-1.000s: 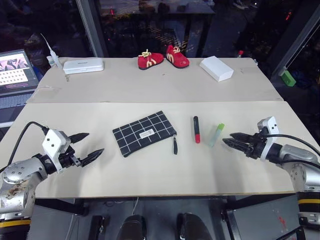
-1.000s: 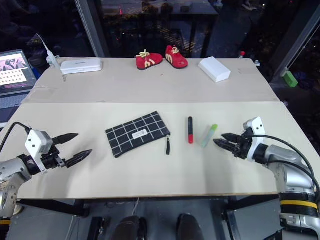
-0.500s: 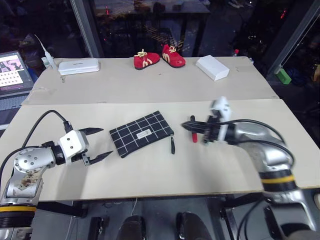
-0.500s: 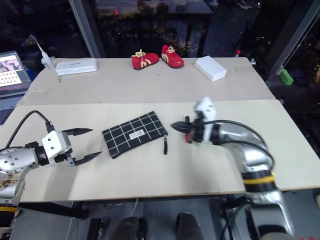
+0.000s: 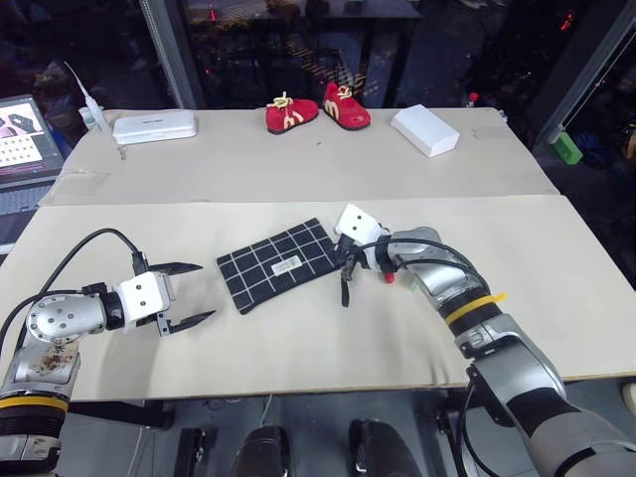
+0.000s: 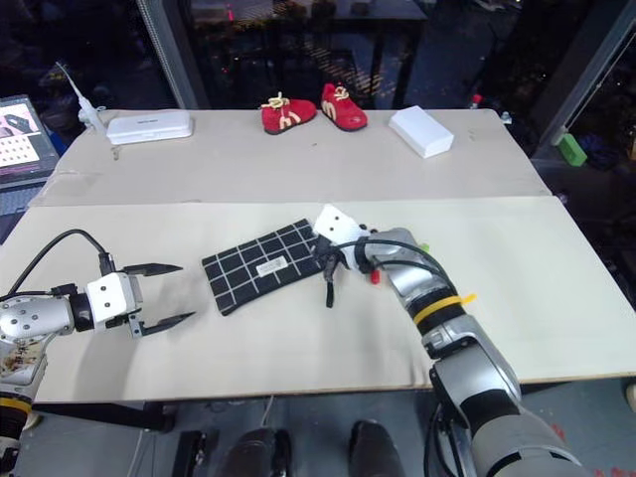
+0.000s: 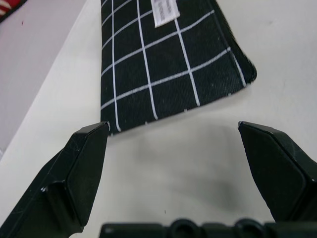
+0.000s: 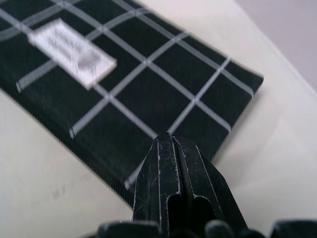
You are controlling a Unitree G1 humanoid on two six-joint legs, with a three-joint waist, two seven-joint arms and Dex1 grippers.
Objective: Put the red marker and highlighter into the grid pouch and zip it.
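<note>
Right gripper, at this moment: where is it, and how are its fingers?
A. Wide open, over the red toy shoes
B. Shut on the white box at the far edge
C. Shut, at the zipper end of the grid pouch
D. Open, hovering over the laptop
C: the right gripper has its fingers pressed together over the edge of the grid pouch, beside the zipper pull strap.

Red toy shoes (image 5: 307,110), two white boxes (image 5: 428,130) (image 5: 154,127), perhaps a laptop (image 5: 22,137)

Spread black fingers (image 7: 74,181) face the grid pouch (image 7: 168,69) corner.
</note>
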